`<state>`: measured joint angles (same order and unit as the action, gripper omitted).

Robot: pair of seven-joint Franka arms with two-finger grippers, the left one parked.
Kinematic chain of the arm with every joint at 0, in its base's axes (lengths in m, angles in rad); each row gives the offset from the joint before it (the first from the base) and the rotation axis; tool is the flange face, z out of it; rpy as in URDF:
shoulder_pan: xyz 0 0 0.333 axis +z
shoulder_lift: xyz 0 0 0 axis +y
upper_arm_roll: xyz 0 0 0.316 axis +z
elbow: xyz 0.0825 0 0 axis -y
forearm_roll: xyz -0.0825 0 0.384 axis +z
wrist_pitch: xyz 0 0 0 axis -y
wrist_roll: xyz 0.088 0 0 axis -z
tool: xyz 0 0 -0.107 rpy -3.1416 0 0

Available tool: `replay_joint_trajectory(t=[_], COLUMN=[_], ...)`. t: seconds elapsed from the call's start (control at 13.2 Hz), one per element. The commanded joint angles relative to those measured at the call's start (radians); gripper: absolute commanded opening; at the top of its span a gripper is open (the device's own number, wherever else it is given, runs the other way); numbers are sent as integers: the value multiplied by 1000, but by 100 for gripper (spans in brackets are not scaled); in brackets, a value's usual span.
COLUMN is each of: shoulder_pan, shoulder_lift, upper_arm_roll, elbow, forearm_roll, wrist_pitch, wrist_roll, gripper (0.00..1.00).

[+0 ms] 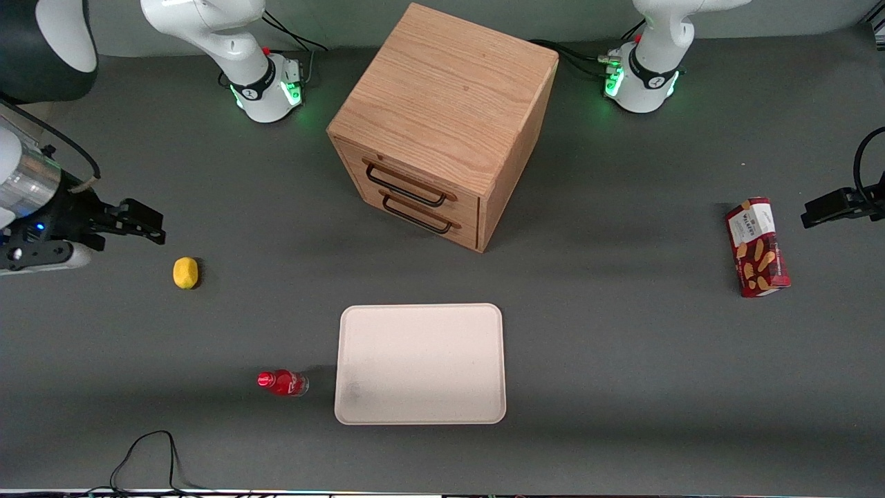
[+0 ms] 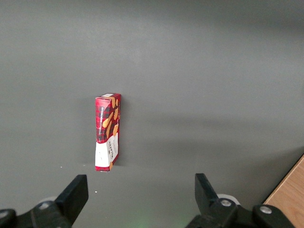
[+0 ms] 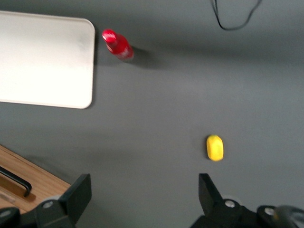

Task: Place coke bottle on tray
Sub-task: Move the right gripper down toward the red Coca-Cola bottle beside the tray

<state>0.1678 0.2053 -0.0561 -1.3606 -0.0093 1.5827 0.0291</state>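
Item 1, nearest the front camera: coke bottle (image 1: pixel 283 382), red cap and label, on the grey table (image 1: pixel 622 360) just beside the tray (image 1: pixel 420 363), not on it.
Item 2: my gripper (image 1: pixel 142 225), at the working arm's end of the table, raised, jaws apart and holding nothing; well apart from the bottle.
Item 3: yellow lemon-like fruit (image 1: pixel 185 272), near my gripper.
Item 4: tray, bare.
Item 5: wooden 2-drawer cabinet (image 1: pixel 442 124), both drawers shut.
Item 6: red snack box (image 1: pixel 756 247), toward the parked arm's end.
Status, as I judge it: 0 steps done. Reach, grasp, carry and release remain.
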Motion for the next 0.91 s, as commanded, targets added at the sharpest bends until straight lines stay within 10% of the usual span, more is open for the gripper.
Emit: replay_joint_trajectory(t=[0.0,0.83], shoulder_pan=[35,59], shoulder_lift=[201,520], upper_arm_roll=[-14,4], elbow=[287,646], forearm_roll=[-15,60], wrist_pitch=[-101,19], wrist_roll=[22,63], gripper=[100,100])
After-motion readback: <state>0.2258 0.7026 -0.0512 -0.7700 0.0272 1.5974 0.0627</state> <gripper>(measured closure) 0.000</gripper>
